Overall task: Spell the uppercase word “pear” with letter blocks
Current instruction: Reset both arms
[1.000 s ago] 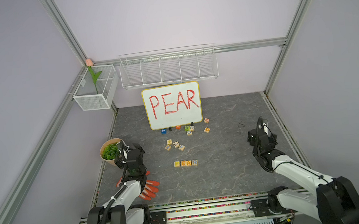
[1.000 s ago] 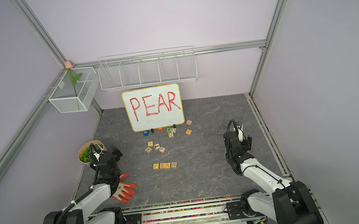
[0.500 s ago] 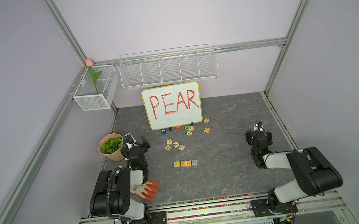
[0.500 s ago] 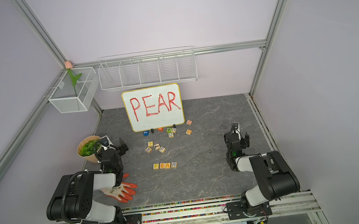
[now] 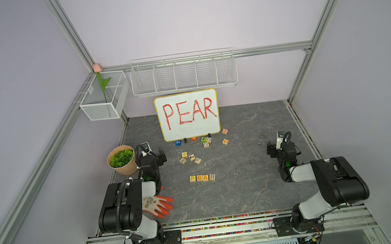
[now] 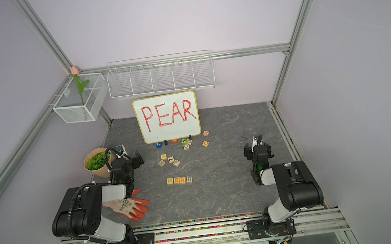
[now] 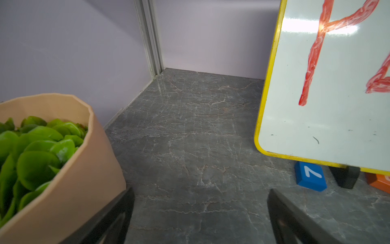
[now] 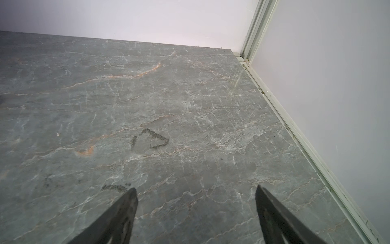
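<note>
The letter blocks (image 5: 202, 177) sit side by side reading PEAR, near-centre on the table (image 5: 246, 191) — probably light, stiff, smooth cubes, best pinched across opposite flat sides — while the left gripper (image 7: 200, 200), by the plant pot (image 5: 126, 170), and the right gripper (image 8: 196, 196), at the right, gape empty.

red handwritten PEAR on whiteboard (image 5: 187, 118), P-E-A-R across letter blocks (image 5: 202, 177) at 6 o'clock of it, white 7 on blue blk (image 7: 310, 176) approx. 7 o'clock
</note>
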Robot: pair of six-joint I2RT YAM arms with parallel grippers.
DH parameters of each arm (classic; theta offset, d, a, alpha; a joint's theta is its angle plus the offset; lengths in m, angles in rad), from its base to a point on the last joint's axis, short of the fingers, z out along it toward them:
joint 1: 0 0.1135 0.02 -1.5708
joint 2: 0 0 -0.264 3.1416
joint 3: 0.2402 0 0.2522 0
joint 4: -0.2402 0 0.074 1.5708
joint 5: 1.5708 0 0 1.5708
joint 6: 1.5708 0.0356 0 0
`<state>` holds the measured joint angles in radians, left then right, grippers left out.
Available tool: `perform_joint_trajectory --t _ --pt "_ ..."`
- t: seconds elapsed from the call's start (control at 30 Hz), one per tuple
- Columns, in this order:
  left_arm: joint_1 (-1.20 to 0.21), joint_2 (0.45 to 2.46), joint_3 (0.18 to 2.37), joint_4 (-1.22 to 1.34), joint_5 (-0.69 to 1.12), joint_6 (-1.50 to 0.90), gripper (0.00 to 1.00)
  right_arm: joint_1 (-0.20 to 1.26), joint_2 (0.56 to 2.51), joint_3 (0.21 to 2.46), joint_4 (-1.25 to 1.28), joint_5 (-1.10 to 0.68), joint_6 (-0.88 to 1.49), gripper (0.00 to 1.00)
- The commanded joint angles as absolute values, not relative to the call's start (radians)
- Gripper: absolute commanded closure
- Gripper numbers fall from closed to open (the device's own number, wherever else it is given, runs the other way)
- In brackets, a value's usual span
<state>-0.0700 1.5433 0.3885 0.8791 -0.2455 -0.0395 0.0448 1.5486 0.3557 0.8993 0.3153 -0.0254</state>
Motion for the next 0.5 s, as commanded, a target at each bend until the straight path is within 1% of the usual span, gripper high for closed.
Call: perform_joint_trajectory --t 0.0,0.07,0.47 --pt "-0.062 1.548 0.406 0.873 -0.233 -0.021 0.01 0.034 1.547 0.365 0.930 0.273 -0.010 0.11" --pt "-0.061 1.547 0.405 0.873 -0.234 -0.021 0.01 0.034 1.536 0.371 0.898 0.270 -0.005 0.11" --pt "-0.063 1.551 0.399 0.894 -0.242 -0.018 0.01 0.038 1.537 0.365 0.916 0.276 -0.012 0.11"
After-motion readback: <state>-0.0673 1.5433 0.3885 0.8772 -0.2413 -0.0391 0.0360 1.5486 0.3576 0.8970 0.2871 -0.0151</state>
